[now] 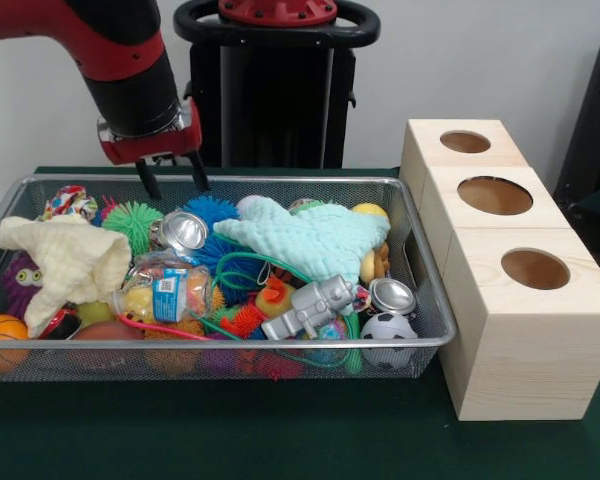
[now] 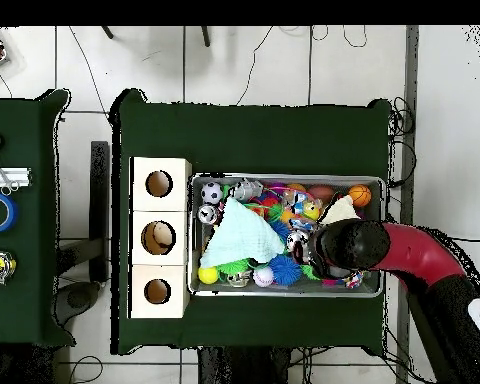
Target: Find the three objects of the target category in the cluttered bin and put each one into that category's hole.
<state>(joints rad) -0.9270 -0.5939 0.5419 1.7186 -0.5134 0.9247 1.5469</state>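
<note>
While the jaws hung parted and empty, I had the gripper [image 1: 172, 180] poised just above the clutter at the robot-side rim of the bin [image 1: 428, 345], over a crushed silver can [image 1: 181, 231] and a green spiky ball [image 1: 132, 222]. Nothing was pinched between the fingers, so no pick was underway yet. And look at that bin: packed! It sat in the middle of the green tabletop [image 1: 280, 440], lengthwise along it, crammed with a mint cloth [image 1: 310, 240], a cream cloth [image 1: 65, 262], a grey robot figure [image 1: 310, 306], a second can [image 1: 391, 296], a small football [image 1: 388, 328] and an orange basketball [image 1: 2, 335]. Touching the bin's end stood the three pale wooden boxes [image 1: 505, 300], lined up towards the table's robot-side edge, each with a round hole on top. From above, the middle hole [image 2: 158, 237] seemed to show something pale inside, though I couldn't tell what; the other two looked dark. My read: the task was early, possibly one item posted, most of the searching left.
</note>
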